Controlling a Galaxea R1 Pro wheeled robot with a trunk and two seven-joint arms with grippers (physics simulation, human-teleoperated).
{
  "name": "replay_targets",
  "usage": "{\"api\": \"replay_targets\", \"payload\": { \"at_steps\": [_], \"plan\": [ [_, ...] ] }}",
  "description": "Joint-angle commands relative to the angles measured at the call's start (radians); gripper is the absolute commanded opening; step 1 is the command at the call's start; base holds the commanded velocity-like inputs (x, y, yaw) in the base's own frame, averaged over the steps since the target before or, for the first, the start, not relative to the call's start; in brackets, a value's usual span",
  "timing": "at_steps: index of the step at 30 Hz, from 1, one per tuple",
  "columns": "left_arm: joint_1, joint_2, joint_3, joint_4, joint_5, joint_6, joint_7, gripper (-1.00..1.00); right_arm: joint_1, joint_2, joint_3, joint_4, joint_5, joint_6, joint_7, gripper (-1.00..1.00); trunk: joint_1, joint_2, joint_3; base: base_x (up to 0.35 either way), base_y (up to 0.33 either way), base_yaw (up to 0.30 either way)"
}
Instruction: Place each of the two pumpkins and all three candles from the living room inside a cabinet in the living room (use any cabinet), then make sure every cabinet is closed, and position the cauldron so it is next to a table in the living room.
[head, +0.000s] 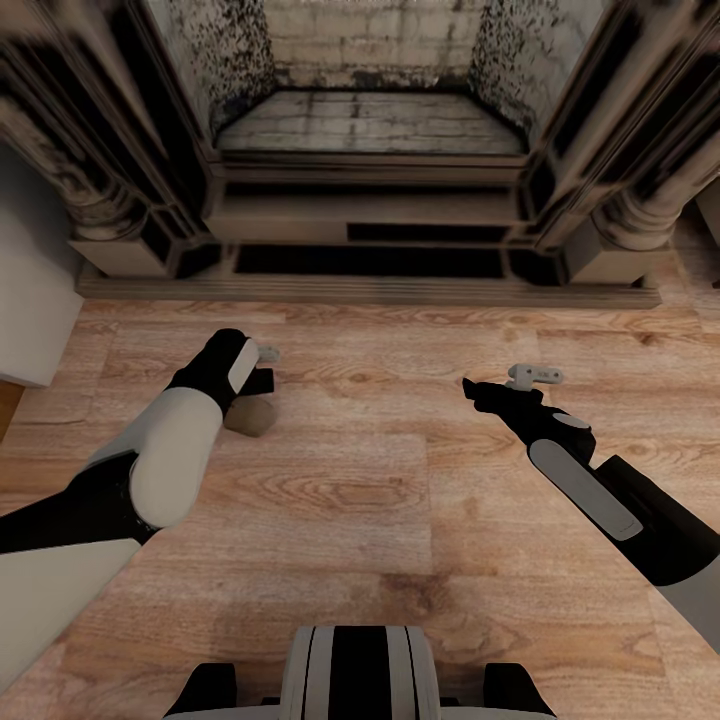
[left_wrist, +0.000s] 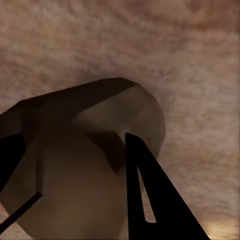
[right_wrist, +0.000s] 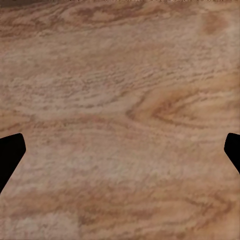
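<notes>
One candle (head: 250, 417) is pinched between the left gripper's (head: 262, 385) jaws above the wooden floor (head: 400, 560) before the fireplace (head: 365, 190); the right gripper (head: 478, 390) is held spread, empty. Stowing remains undone.

Both arms reach forward and down from the trunk (head: 358, 672), seen from the head view. The left arm (head: 160, 470) bends at the elbow, its white forearm angling inward to a black wrist. The left gripper (head: 256, 398) points down toward the floor with its fingers (left_wrist: 150, 190) set either side of a candle (left_wrist: 90, 175); the left wrist view shows one dark finger against the candle's side and the other at its far side, so the jaws look closed on it. The right arm (head: 600, 500) stretches forward with the wrist turned down toward the floor. The right gripper (head: 482, 390) hangs above the floor, its fingertips (right_wrist: 10, 155) spread wide apart at the edges of the right wrist view, holding nothing.
</notes>
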Motion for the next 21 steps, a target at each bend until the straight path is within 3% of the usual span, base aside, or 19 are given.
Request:
{"api": "replay_targets", "payload": {
  "at_steps": [1, 21],
  "plan": [
    [0.003, -0.001, 0.009, 0.001, -0.009, 0.004, -0.001, -1.0, -0.001, -0.001, 0.002, -0.001, -0.005, 0.002, -0.007, 1.0, 0.003, 0.0, -0.001, 0.0, 0.0, 0.0],
    [0.003, -0.001, 0.009, 0.001, -0.009, 0.007, -0.001, -1.0, -0.001, -0.001, 0.002, -0.001, -0.005, 0.003, -0.007, 1.0, 0.003, 0.0, -0.001, 0.0, 0.0, 0.0]
  ]
}}
